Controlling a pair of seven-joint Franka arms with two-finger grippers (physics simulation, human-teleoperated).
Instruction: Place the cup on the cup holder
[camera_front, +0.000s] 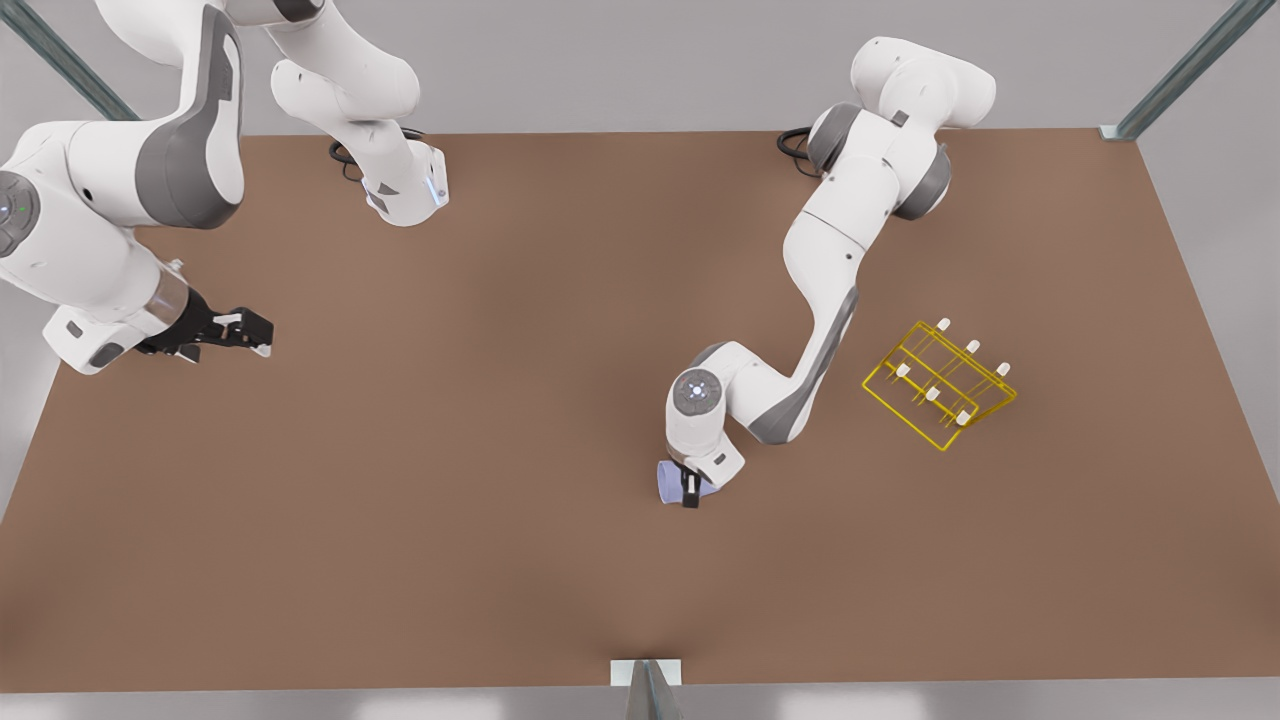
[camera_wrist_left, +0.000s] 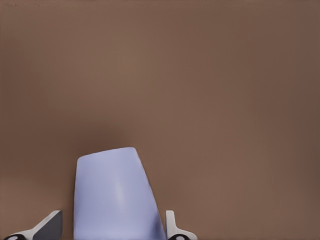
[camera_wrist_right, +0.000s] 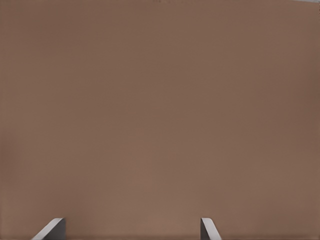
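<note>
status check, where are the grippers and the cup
Left gripper straddling the cup, fingers apart, not yet closed. Right gripper open, waiting over bare table. Cup holder empty, path to it unobstructed.

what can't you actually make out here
- The cup's near end, left wrist view: cut off by the picture's edge, between the open left hand's fingers.
- The cup's pose, front view: the left hand covers most of it, so upright or lying is unclear.
- The cup holder, front view: its wires are too thin to trace how the pegs join.
- The right hand waits open over the table.
</note>
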